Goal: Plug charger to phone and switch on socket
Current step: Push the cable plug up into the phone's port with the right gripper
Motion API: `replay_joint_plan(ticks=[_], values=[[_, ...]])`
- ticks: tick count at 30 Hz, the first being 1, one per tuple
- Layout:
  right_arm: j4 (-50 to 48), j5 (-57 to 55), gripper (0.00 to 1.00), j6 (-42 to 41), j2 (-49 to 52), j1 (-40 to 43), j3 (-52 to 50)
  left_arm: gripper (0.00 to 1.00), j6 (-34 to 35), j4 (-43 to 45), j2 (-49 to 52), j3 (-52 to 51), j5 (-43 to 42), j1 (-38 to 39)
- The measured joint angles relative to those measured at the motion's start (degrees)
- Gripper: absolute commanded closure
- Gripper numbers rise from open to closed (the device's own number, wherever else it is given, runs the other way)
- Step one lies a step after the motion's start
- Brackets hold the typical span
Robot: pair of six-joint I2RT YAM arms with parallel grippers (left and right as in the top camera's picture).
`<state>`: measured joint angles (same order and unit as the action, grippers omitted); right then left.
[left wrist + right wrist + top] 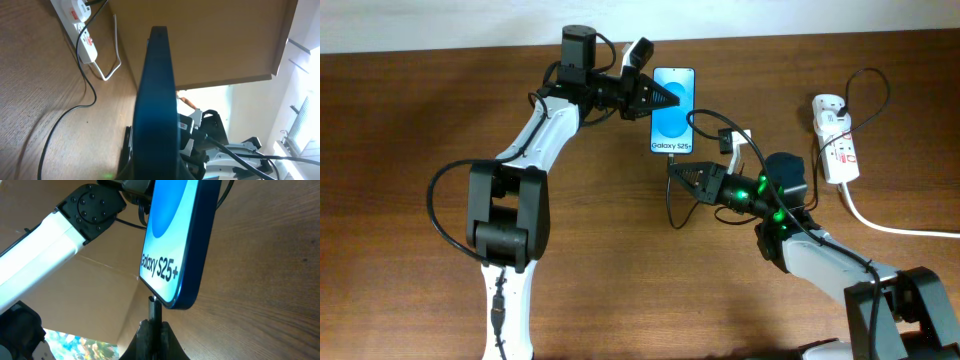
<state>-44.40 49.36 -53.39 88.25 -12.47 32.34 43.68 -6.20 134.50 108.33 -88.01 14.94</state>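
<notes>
Right wrist shows right pincer (pixel 150 331) clamped on the charger (pixel 154 308) tip touching the phone (pixel 172 245); overhead, left pincer (pixel 665 97) gripping it

The phone (pixel 673 112) has a blue-and-white screen with dark lettering; right of it the white socket (pixel 836 142) bears red marks; the surface (pixel 420 110) is brown wood-grain

Tally: one phone (pixel 673 110), screen lit blue. One charger (pixel 669 195), thin black cable. One socket (pixel 835 140), a white strip, with one thick white cord (pixel 880 225). Two arms: left arm (pixel 545 130), right arm (pixel 820 262). One wooden surface (pixel 400 120).
</notes>
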Motion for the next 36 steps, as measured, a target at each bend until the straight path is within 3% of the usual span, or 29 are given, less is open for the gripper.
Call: replay_joint_plan(ticks=[36], values=[[-2.6,1.5,0.96,-0.4,0.5,1.6,-0.6,1.00,-0.4,0.0,0.0,0.0,0.6,0.5]])
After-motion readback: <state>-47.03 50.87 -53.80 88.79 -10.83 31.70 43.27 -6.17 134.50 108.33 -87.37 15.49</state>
